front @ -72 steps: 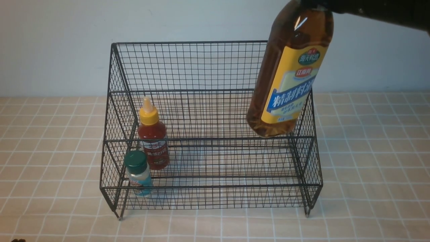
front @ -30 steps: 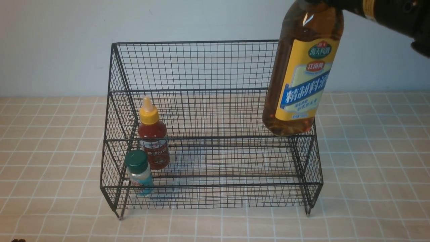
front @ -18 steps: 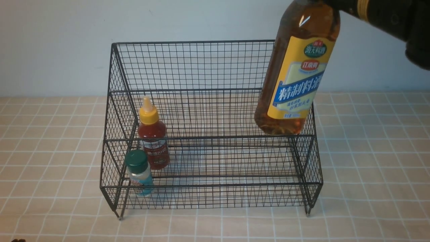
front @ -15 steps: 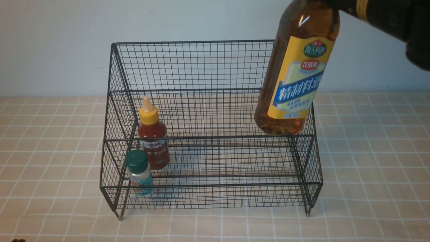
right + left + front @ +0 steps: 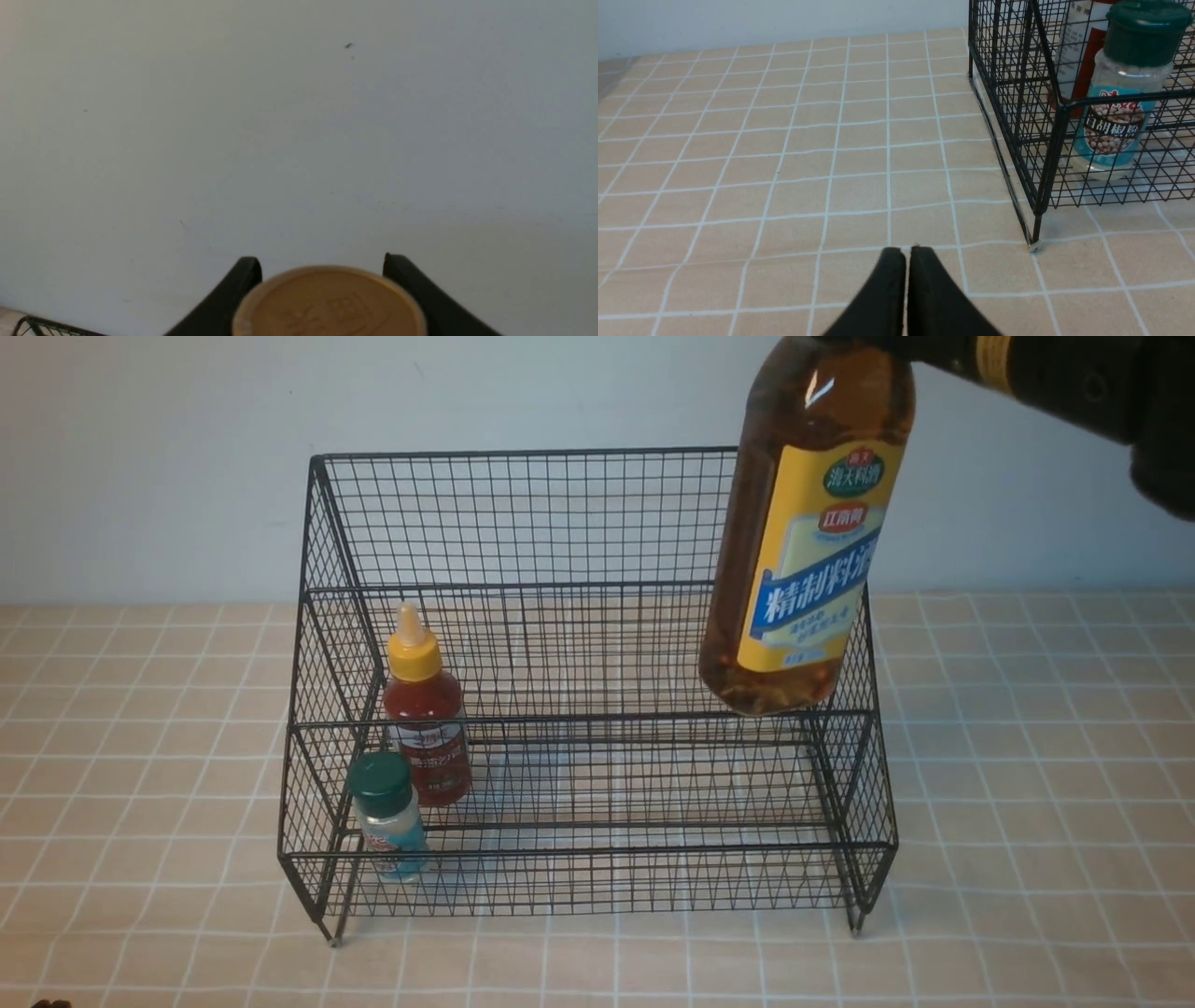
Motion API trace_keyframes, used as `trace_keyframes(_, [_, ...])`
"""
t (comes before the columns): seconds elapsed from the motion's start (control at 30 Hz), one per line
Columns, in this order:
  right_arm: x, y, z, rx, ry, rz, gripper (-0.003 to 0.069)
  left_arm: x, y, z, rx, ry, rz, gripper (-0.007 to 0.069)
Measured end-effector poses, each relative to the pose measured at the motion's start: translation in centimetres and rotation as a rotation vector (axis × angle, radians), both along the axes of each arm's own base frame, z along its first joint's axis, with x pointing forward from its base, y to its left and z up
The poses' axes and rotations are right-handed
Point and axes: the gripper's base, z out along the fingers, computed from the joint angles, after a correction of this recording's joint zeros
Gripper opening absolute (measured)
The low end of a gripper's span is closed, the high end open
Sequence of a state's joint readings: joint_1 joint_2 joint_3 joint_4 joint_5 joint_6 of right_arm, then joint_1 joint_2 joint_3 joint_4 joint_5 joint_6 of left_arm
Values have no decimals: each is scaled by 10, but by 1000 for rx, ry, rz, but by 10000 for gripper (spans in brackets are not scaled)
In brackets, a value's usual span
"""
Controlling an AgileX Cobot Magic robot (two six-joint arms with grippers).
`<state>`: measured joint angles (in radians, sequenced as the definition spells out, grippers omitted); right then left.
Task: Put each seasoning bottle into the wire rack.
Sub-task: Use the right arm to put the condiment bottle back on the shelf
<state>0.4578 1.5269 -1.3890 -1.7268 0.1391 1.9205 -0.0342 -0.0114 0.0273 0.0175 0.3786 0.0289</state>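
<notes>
Hanging below the right gripper [image 5: 320, 261], the amber bottle [image 5: 803, 541] is pinched at its cap.

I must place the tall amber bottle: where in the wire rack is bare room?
Every tier of the black wire-mesh rack is bare rightward of the red yellow-nozzled squeeze bottle and clear green-capped shaker. Its left end is crowded.

You face plain pale grey-white wall [image 5: 159, 457], few tiny dark specks on it. Bench [image 5: 131, 709] meets wall along straight line. Bench top: tan square-tile pattern, thin white grid lines. Light soft, even; your shadows faint.
</notes>
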Motion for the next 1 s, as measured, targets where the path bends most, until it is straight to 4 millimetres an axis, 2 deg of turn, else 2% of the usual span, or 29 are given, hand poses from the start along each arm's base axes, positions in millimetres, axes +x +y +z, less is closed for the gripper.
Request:
trace_keyframes(0.2, [-3,4,29,33,-72,48,311,0,0,0,0,0,0,-7])
trace_keyframes(0.47, [-4,0,56,58,-154,16,311,0,0,0,0,0,0,-7])
trace_keyframes(0.63, [7,-1,56,63,-161,-39,311,0,0,0,0,0,0,-7])
trace_keyframes(1.0, [46,12,25,64,-98,-110,311,0,0,0,0,0,0,-7])
